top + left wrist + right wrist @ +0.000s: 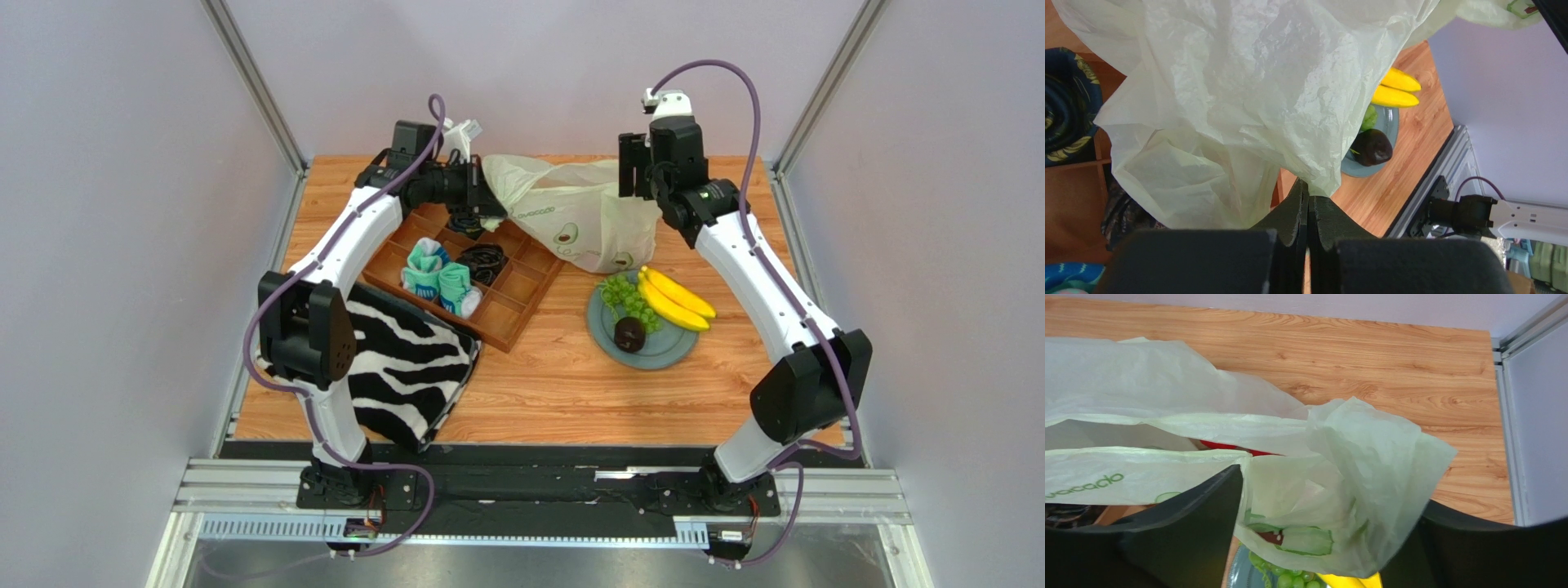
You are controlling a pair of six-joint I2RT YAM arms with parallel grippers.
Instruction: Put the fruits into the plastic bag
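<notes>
Plastic bag (pixel 570 214) sits at the far middle of the table (pixel 552 392), lifted and stretched between your two arms. Its near folds hang over the far side of the grey-blue plate (pixel 669 349).

Your left gripper (pixel 1309 197) has its fingers pressed together on a fold of the bag's left edge, and the film drapes down over them. Your right gripper (pixel 1330 499) has its fingers spread wide around the bag's right edge. Film bunches loosely in the gap and does not look pinched.

A sliver of red (pixel 1223 445) shows inside the mouth. It is probably a red fruit already in, though you cannot be sure. The bananas (pixel 675 298), grape bunch (pixel 626 294) and dark purple-brown fruit (pixel 629 333) lie on the plate, not yet bagged.

You appear to be at the step of holding the mouth open. Next, the right arm most likely has to drop to the plate for a fruit while the left alone keeps the opening up, so expect the thin film to sag once the right lets go.

The trip is short, since the plate lies just beside the bag. Bare wood to the right of and in front of the plate gives you room. On the left, the wooden tray (pixel 515 306) with rolled socks (pixel 442 279) sits right under the left gripper, so keep that arm high. The zebra-striped cloth (pixel 405 361) is well apart.
</notes>
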